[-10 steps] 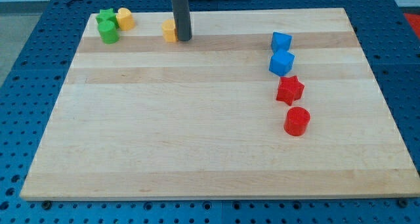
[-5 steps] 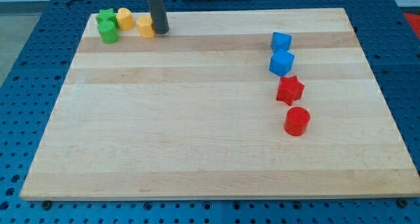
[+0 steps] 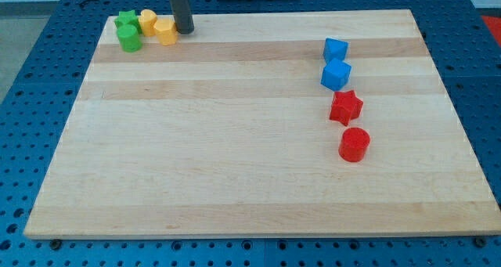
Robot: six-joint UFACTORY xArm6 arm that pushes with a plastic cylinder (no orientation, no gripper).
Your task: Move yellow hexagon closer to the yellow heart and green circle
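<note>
Rod end, called my tip [image 3: 183, 30], stands on the wooden board [image 3: 235, 165] near the view's top-left corner; the arm carries no gripper, so there are no jaws to be spread or pressed together, and the rod holds nothing. Yellow hexagon [image 3: 164, 30] lies immediately to the view's left of my tip, apparently touching it or just beside it; the exact contact cannot be resolved. On its other side the yellow hexagon sits against the yellow heart [image 3: 147, 21], which is slightly toward the view's top-left of it. Green circle [image 3: 129, 38] lies just to the view's left of the heart and a little lower, near the hexagon but with a small gap between them. Green star [image 3: 125, 20] sits directly above the green circle, touching or nearly so, beside the heart. Well apart, toward the view's right, four blocks form a rough column from top to bottom: blue block [image 3: 336, 48], blue cube [image 3: 336, 74], red star [image 3: 346, 106], red cylinder [image 3: 353, 144].
</note>
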